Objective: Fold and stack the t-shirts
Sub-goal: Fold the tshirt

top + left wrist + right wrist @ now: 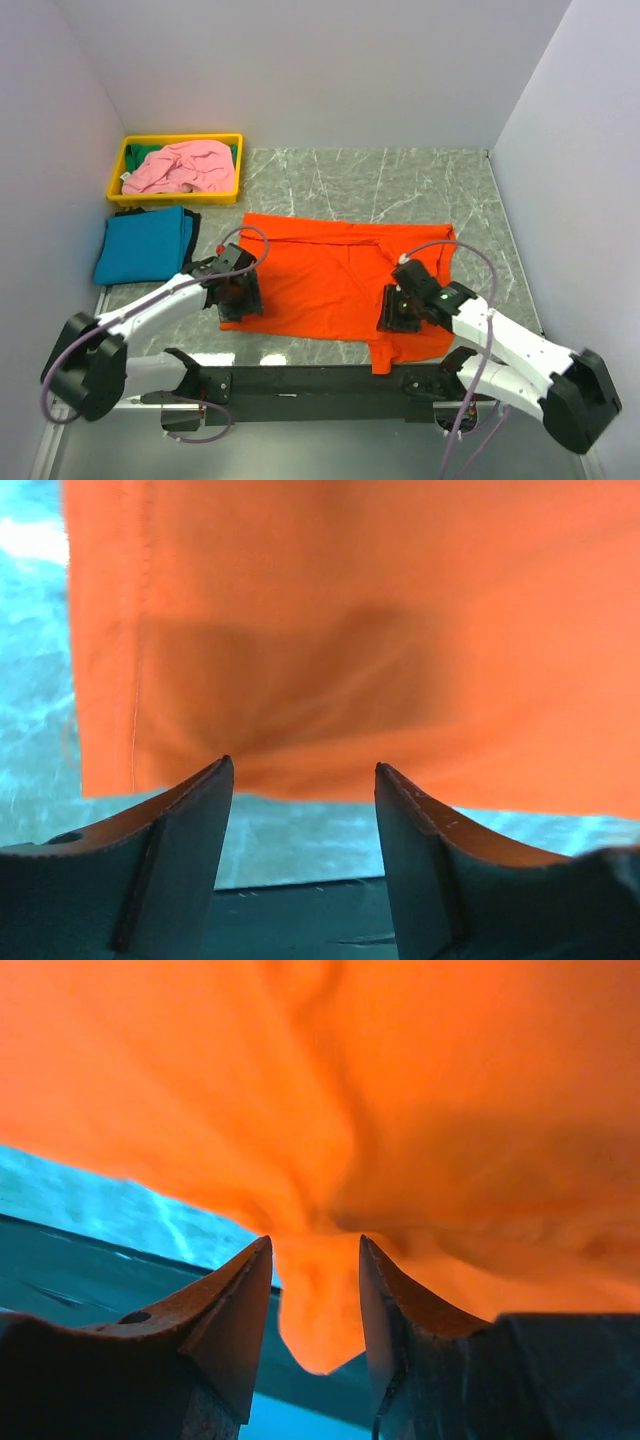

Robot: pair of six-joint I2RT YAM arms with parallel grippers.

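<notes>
The orange t-shirt [330, 275] lies spread on the marble table, one sleeve hanging over the near edge. My left gripper [240, 295] is at the shirt's near left corner. In the left wrist view it [304, 764] is open, with the shirt's hem [350, 630] just beyond the tips and nothing between them. My right gripper [398, 310] is at the near right part of the shirt. In its wrist view the jaws [315, 1239] stand partly open above the orange cloth [400, 1090], with nothing between them. The teal t-shirt [145, 245] lies folded at the left. The pink t-shirt [185, 165] is crumpled in the tray.
The yellow tray [125, 160] stands at the back left corner, with something green under the pink cloth. White walls enclose the table [400, 190] on the left, back and right. The black base rail [320, 380] runs along the near edge.
</notes>
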